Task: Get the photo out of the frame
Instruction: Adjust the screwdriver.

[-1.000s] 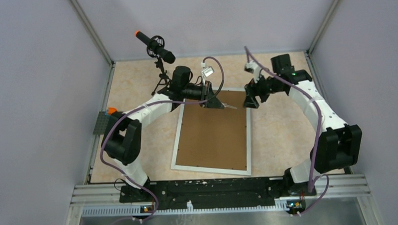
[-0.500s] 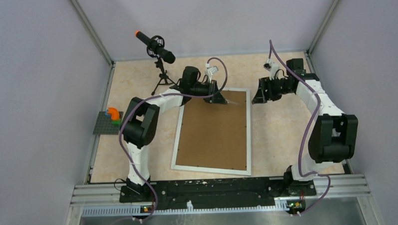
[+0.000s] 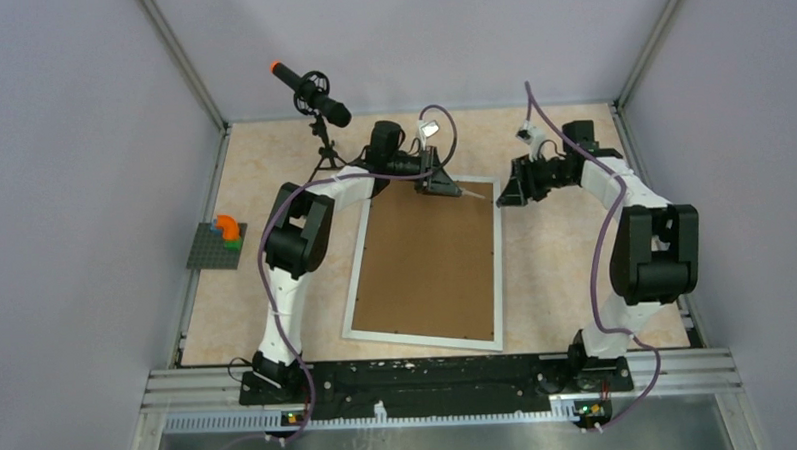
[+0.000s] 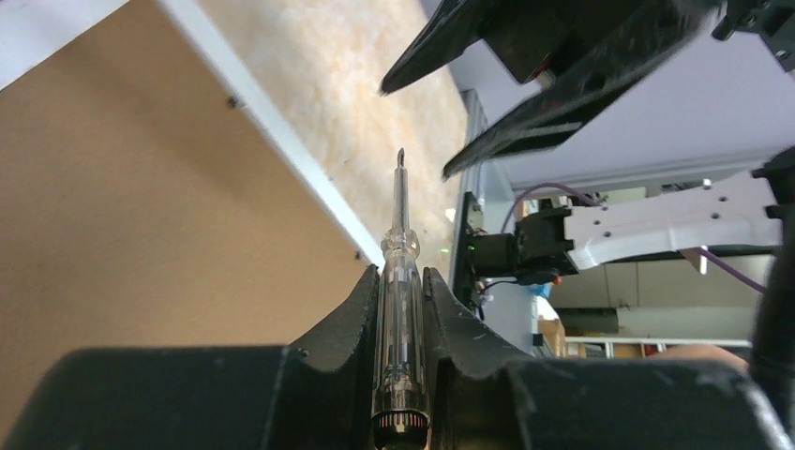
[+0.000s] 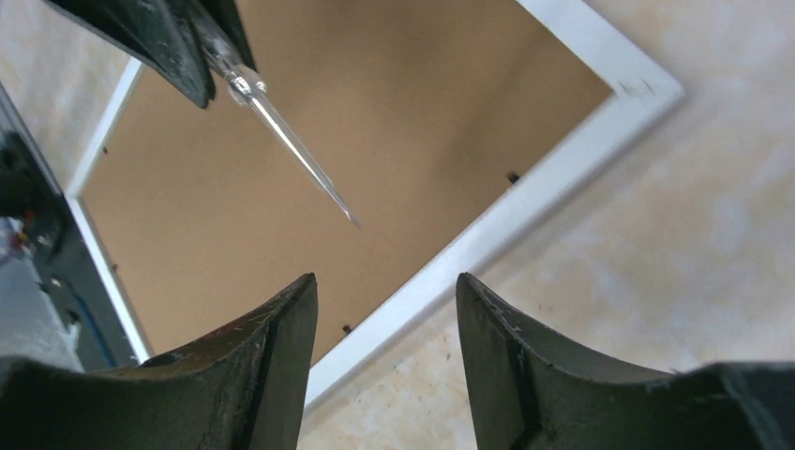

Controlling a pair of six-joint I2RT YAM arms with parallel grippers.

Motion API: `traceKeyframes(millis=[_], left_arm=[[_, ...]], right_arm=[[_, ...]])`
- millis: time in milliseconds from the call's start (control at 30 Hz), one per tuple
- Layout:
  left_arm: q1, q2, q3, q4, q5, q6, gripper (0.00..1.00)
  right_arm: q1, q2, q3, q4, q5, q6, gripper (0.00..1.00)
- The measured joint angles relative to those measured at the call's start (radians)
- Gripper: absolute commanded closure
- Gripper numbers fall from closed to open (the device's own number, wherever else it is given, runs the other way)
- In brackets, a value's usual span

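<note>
Two claws sit at far end of large white rectangular picture frame (image 3: 348,309), lying face-down on beige tabletop (image 3: 556,270). Left claw (image 4: 403,274) pinches slim clear-handled screwdriver (image 4: 400,202). Right claw (image 5: 386,292) spread, nothing betw. jaws, just off far right corner.

Risk: tip skids, gouges brown backing board (image 3: 426,269) or strikes right claw.

Frame holds board; photo not visible, presumably beneath.

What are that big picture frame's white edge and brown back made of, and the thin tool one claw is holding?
The frame has a white border that looks like painted wood or plastic, smooth and matte; which, I can't tell. Its backing board looks like brown fibreboard: flat, dull, no grain. The screwdriver seems to have a clear plastic handle and thin shiny metal shaft.
</note>
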Motion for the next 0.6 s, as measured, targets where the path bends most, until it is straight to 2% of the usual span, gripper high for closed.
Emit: traceKeyframes(millis=[267,333,433,467,500,600], left_arm=[[-0.001,0.044,0.114,-0.027,0.112,-0.015,1.0],[-0.001,0.046,0.122,-0.037,0.126,-0.007,1.0],[-0.001,0.046,0.122,-0.061,0.135,0.01,1.0],[-0.001,0.046,0.122,-0.074,0.137,0.018,0.96],[-0.001,0.046,0.122,-0.081,0.135,0.03,0.87],[0.002,0.043,0.121,-0.102,0.156,0.067,0.65]], right_arm=[[0.185,-0.001,0.06,-0.014,0.081,-0.241,0.46],[0.198,-0.001,0.06,-0.019,0.106,-0.291,0.55],[0.218,-0.001,0.073,-0.039,0.135,-0.358,0.87],[0.224,-0.001,0.082,-0.043,0.14,-0.37,0.95],[0.23,-0.001,0.092,-0.058,0.138,-0.384,1.0],[0.24,0.0,0.12,-0.113,0.131,-0.414,1.0]])
